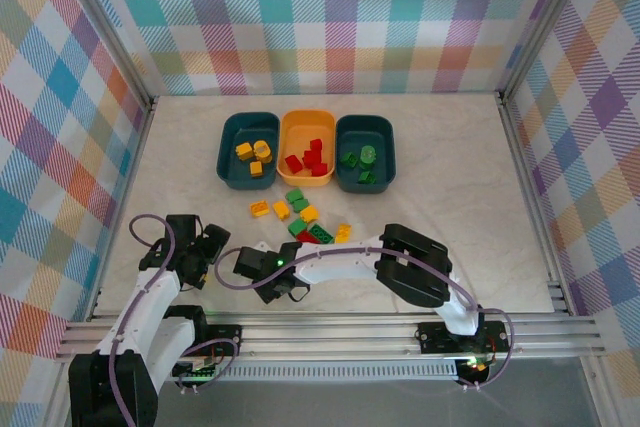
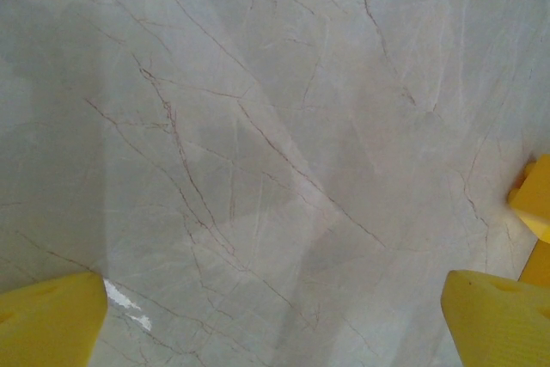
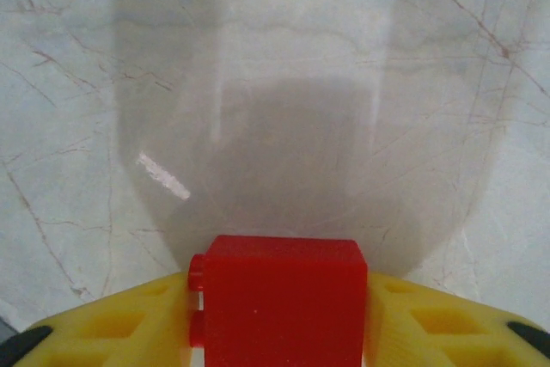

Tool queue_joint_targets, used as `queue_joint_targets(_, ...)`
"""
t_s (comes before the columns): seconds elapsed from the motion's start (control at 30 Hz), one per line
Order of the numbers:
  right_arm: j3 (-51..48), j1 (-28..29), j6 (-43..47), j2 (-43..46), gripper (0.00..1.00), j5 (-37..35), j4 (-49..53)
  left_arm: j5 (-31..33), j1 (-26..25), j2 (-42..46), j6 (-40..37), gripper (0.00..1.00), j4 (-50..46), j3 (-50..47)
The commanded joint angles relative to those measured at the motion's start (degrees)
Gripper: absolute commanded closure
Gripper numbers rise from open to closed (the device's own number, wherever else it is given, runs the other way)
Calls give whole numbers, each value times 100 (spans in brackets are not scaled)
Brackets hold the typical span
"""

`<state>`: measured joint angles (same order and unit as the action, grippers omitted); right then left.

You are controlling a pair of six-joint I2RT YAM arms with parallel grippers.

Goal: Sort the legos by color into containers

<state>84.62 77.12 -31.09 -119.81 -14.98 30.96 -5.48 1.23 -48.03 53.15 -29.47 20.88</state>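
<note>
The left gripper [image 2: 275, 320] hangs over bare table [image 2: 258, 126], jaws apart and empty, leaving the work to its partner. The right gripper [image 3: 284, 328] is clamped on a red brick [image 3: 284, 294] (chunky, glossy, studs facing left), lifted off the table, presumably bound for the orange-yellow bin [image 1: 298, 132], where other reds lie.

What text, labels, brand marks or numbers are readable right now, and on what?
None readable. The small red plastic brick in the right claw shows a plain face; the orange-yellow plastic bin, the marbled white tabletop and the plaid-patterned walls carry no lettering.
</note>
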Motion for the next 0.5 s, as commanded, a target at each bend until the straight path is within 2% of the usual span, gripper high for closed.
queue_joint_targets(0.0, -13, -19, 201, -229, 54, -526, 135, -68, 58, -39, 9, 0, 134, -76)
queue_joint_targets(0.27, -112, -306, 428, 290, 59, -800, -212, -153, 65, -171, 7, 0, 302, -119)
queue_joint_targets(0.47, 138, -1332, 947, 794, 58, -795, -516, -745, -14, -281, -143, 0, 861, -146)
